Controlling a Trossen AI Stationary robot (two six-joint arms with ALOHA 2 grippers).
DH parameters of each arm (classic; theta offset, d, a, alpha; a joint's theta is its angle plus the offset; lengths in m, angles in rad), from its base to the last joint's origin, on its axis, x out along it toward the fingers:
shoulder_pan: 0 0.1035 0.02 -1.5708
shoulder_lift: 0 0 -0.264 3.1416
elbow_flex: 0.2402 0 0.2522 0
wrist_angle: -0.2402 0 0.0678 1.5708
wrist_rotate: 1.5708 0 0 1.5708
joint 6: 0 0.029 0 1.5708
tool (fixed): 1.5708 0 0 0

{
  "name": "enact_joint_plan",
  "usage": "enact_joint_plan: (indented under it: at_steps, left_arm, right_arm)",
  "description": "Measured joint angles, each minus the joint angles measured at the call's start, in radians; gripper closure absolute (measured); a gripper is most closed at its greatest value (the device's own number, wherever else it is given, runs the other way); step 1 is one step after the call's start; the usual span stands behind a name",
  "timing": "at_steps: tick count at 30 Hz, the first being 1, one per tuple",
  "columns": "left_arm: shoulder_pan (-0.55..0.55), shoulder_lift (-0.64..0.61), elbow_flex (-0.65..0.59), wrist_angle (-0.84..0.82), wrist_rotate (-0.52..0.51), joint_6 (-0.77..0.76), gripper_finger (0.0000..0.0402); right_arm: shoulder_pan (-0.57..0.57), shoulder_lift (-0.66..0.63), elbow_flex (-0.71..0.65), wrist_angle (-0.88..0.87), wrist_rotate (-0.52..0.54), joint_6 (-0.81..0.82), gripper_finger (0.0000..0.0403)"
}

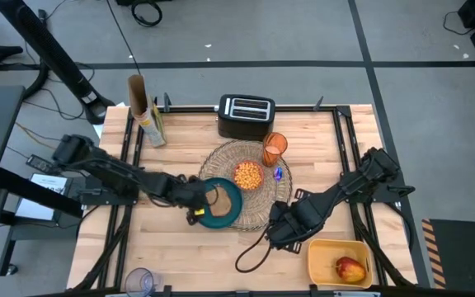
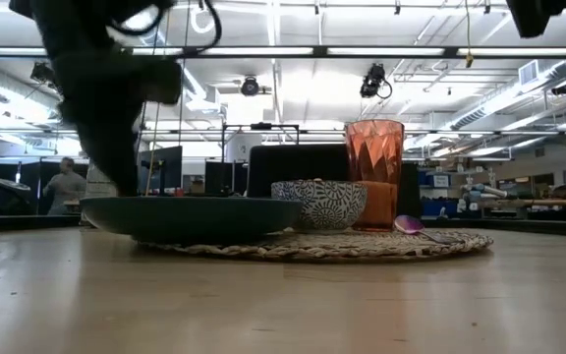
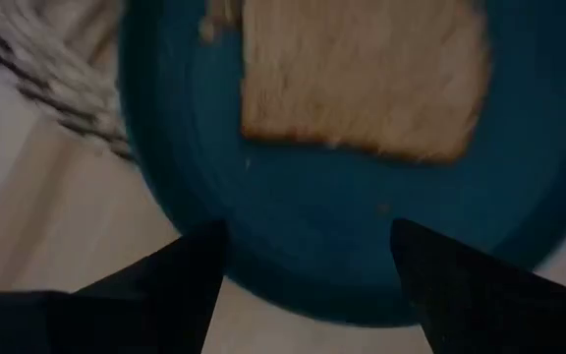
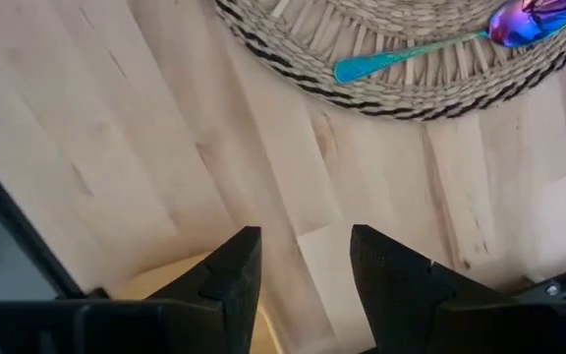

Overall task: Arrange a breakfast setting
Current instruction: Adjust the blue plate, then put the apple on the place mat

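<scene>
The teal plate [image 1: 225, 210] holds the brown toast slice [image 1: 215, 195] and lies partly on the near left edge of the wicker placemat [image 1: 250, 161]; in the low view the plate [image 2: 180, 216] overhangs the mat [image 2: 362, 246]. The bowl [image 1: 248, 175], orange cup [image 1: 275, 147] and blue-handled spoon [image 1: 277, 173] stand on the mat. My left gripper [image 3: 308, 285] is open over the plate's near left rim [image 3: 293, 285], both fingers reaching in over it, with the toast [image 3: 362, 79] ahead. My right gripper [image 4: 306, 265] is open and empty above bare table near the mat's near right edge. The apple [image 1: 349, 268] lies in a yellow container. My left gripper comes at the plate's near left rim from above and from the table's left, fingers [image 3: 190, 275] spread wide. I cannot tell whether they touch the plate.
A black toaster [image 1: 246, 115] stands at the far edge behind the mat. A tall box [image 1: 147, 115] stands far left. A clear cup [image 1: 138, 280] is at the near left edge. The yellow container [image 1: 336, 247] is near right, with a black cable [image 1: 254, 252] beside it.
</scene>
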Motion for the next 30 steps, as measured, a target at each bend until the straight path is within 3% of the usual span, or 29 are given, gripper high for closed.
enact_joint_plan:
  at_steps: [5, 10, 21, 30]
  left_arm:
    - [-0.03, 0.085, 0.012, -0.023, 0.029, -0.013, 0.0106]
    - [-0.056, 0.092, 0.013, -0.028, 0.046, -0.041, 0.0106]
    - [-0.051, 0.037, 0.047, -0.066, 0.045, -0.039, 0.0106]
    - [-0.007, -0.066, 0.133, -0.251, -0.006, 0.05, 0.0106]
  right_arm:
    - [-0.005, 0.0, -0.02, -0.002, 0.006, -0.052, 0.024]
    - [-0.024, 0.001, -0.029, -0.009, 0.007, -0.103, 0.024]
    - [-0.109, 0.0, -0.029, -0.013, 0.059, -0.238, 0.0239]
    - [-0.17, -0.106, -0.027, -0.005, 0.176, -0.224, 0.0239]
